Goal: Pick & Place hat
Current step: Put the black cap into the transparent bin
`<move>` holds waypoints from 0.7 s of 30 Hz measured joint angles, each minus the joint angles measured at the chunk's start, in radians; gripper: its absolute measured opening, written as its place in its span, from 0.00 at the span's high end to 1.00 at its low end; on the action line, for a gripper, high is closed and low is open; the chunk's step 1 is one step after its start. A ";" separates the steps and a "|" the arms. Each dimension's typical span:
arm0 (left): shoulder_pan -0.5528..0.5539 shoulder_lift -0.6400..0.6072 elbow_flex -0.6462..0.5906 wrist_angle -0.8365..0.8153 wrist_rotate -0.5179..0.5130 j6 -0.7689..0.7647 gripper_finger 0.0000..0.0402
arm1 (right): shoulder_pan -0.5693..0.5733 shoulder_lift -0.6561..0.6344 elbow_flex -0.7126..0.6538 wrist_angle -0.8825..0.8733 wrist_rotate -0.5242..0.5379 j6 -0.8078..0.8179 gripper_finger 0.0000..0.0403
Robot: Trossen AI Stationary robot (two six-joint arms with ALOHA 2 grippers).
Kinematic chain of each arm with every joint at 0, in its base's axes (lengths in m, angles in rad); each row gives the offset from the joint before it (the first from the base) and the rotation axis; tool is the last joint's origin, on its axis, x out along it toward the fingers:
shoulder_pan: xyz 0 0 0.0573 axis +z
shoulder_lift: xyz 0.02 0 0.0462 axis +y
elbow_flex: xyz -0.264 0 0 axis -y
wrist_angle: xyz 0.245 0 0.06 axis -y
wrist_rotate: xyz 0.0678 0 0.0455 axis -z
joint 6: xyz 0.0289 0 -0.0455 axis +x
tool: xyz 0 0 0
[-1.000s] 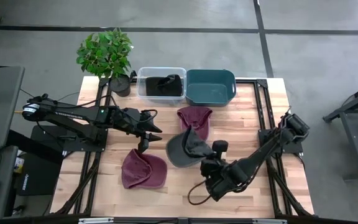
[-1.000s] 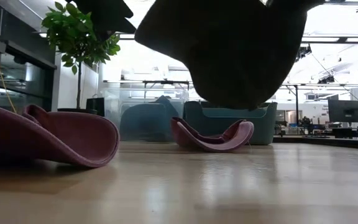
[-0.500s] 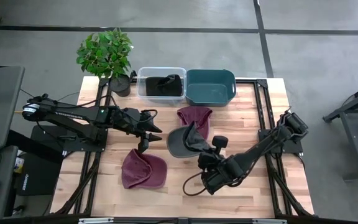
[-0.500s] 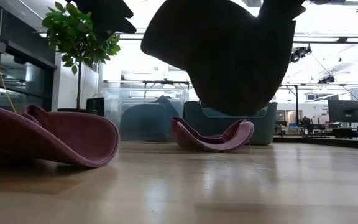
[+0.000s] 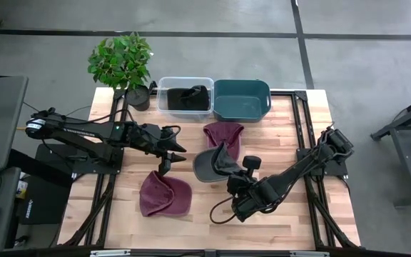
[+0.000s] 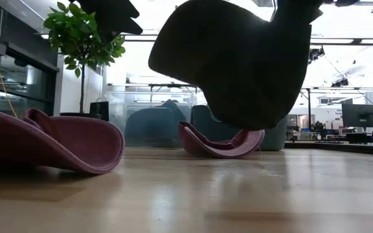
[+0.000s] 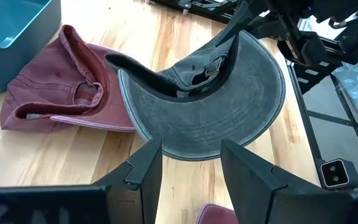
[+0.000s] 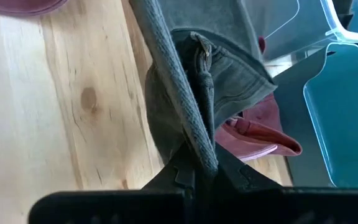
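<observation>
The grey hat [image 5: 211, 164] is off the surface [image 5: 302, 135], hanging from the right claw [image 5: 228, 170], which is clamped on the side edge of the hat's brim. It hangs over the middle of the surface, between the two maroon hats and short of the bins. So the pick looks done and the place is left: the hat has yet to reach a bin. One dark hat [image 5: 189, 98] already lies in the clear bin [image 5: 164, 87]; the teal bin [image 5: 262, 93] beside it looks empty (as far as the overhead view shows). A maroon hat [image 5: 165, 194] lies near the front, and another maroon hat [image 5: 223, 133] lies just before the bins; both are untouched, so more rounds likely remain.

The left claw [image 5: 165, 165] hovers over the surface just beside the grey hat, its fingers apart and holding nothing.

The low view shows what the overhead view cannot: clear air under the hanging hat. The right wrist view shows the grip itself, the fingers pinching the brim's edge. The left wrist view shows the brim's underside facing that camera. Only the overhead view shows the bins' contents.
</observation>
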 joint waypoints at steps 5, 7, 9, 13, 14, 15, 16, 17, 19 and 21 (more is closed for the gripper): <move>0.000 0.000 0.000 0.000 0.000 0.000 0.63 | -0.002 0.000 0.000 0.000 0.003 0.005 0.98; 0.000 0.000 0.000 0.000 0.000 0.000 0.63 | -0.003 0.000 0.000 0.000 0.002 0.007 0.98; 0.000 0.000 0.000 0.001 0.000 0.000 0.63 | -0.006 0.000 0.000 0.000 0.002 0.007 0.98; 0.000 0.000 0.000 0.000 0.000 0.000 0.63 | -0.014 0.000 0.000 0.000 0.002 0.002 0.98; 0.000 0.000 0.000 0.000 0.000 0.000 0.63 | -0.017 0.000 0.000 0.000 0.002 0.002 0.98; 0.000 0.000 0.000 0.000 0.000 0.000 0.63 | -0.020 0.000 0.000 0.000 0.002 0.002 0.98; 0.000 0.000 0.000 0.000 0.000 0.000 0.63 | -0.020 0.000 0.000 0.000 0.002 0.002 0.98; 0.000 0.000 0.000 0.000 0.000 0.000 0.63 | -0.022 0.000 0.000 0.000 0.002 0.000 0.98; 0.000 0.000 0.000 0.000 0.000 0.000 0.63 | -0.026 0.000 0.000 0.000 0.002 0.000 0.98; 0.000 0.000 0.000 0.000 0.000 0.000 0.63 | -0.026 0.000 0.000 0.000 0.004 0.000 0.98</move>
